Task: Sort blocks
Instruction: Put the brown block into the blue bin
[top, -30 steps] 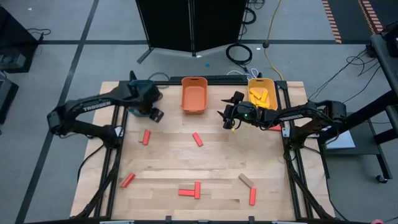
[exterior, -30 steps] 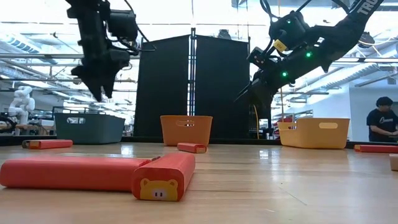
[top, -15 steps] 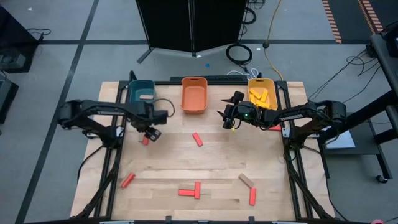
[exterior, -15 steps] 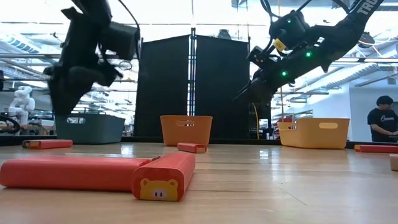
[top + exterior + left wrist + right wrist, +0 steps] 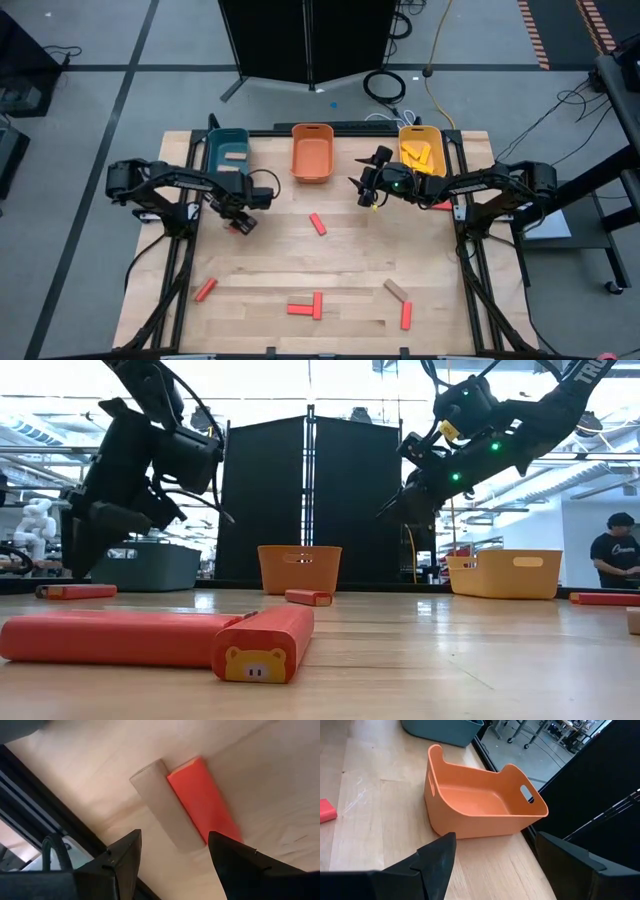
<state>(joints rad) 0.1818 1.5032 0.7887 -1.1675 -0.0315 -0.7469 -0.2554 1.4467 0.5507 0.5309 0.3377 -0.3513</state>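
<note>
**Plastic bins, wooden blocks**

Yellow bin holds yellow blocks; teal bin two tan bars; orange bin bare. Left gripper, fingers parted, empty, over a red block (flat, smooth). Right gripper wide open, empty.

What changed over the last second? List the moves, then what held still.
The left gripper swung from over the teal bin down toward a red block near the table's left side; its jaws are open and empty above it. The right gripper, jaws open, stayed by the orange bin. No block moved.
</note>
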